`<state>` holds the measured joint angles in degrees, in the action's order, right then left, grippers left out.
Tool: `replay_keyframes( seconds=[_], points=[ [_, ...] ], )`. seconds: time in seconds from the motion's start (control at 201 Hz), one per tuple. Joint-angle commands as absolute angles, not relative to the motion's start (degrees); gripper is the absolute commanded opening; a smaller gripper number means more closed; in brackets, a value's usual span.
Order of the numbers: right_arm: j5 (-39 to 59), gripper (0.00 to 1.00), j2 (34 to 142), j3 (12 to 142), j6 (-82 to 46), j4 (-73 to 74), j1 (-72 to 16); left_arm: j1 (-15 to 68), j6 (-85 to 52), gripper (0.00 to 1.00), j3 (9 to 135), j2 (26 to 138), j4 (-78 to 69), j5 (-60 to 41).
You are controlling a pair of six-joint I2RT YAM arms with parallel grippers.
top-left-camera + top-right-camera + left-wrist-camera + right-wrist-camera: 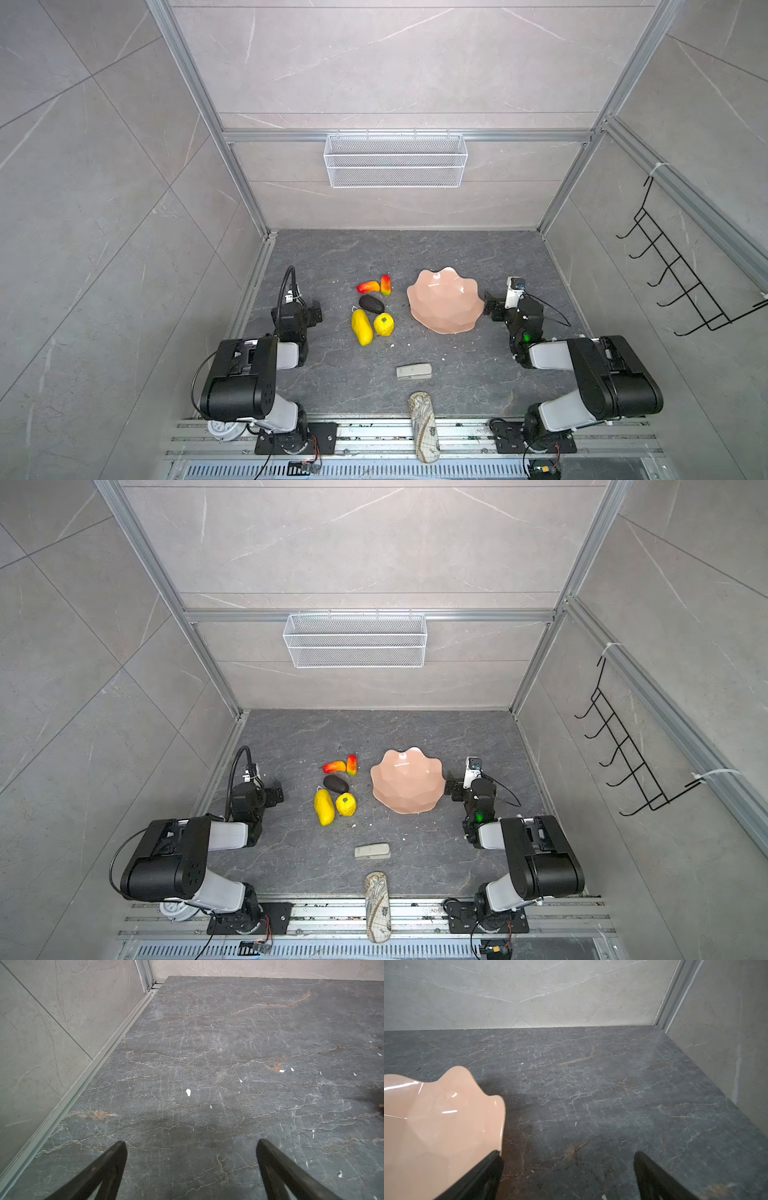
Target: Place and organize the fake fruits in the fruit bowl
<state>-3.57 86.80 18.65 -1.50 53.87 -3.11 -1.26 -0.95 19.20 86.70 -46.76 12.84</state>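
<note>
Dark grey veined stone forms the counter, enclosed by pale tiled walls and aluminium framing.

**Task items**
- The bowl stands upright right of the counter's centre, about midway between the back and front edges. Both top views show it there.
- Five fruits lie in a tight cluster left of centre, on the stone and apart from the bowl.
- The red-orange fruits lie just beside each other at the end of the cluster nearest the back edge.
- The black fruit lies directly in front of them.
- The long yellow fruit and the round yellow fruit lie side by side at the front end. The round one is nearer the bowl.

**Grippers**
- The right gripper sits low at the bowl's right rim with its jaws wide apart over bare stone. In the right wrist view one finger overlaps the rim, but contact cannot be confirmed.
- The left gripper sits near the left edge with its jaws also apart. It faces the back-left corner and is well apart from the fruits.

**Surroundings**
- A beige block lies near the middle of the front edge.
- A map-patterned case lies across that edge onto the rails.
- A wire basket hangs on the back wall.
- A black hook rack hangs on the right wall.
</note>
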Motion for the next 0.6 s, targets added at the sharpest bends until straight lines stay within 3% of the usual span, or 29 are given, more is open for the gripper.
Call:
replay_keyframes(
  seconds=[0.0,0.592],
  points=[
    [-2.9,1.0,87.36,19.86,-1.75,53.09,-3.03,-1.32,-1.89,1.0,20.2,86.04,-49.49,11.95],
    [-1.93,1.0,87.35,20.36,-2.19,52.21,-2.46,-2.07,-2.2,1.0,20.48,85.93,-49.05,10.12]
  ],
)
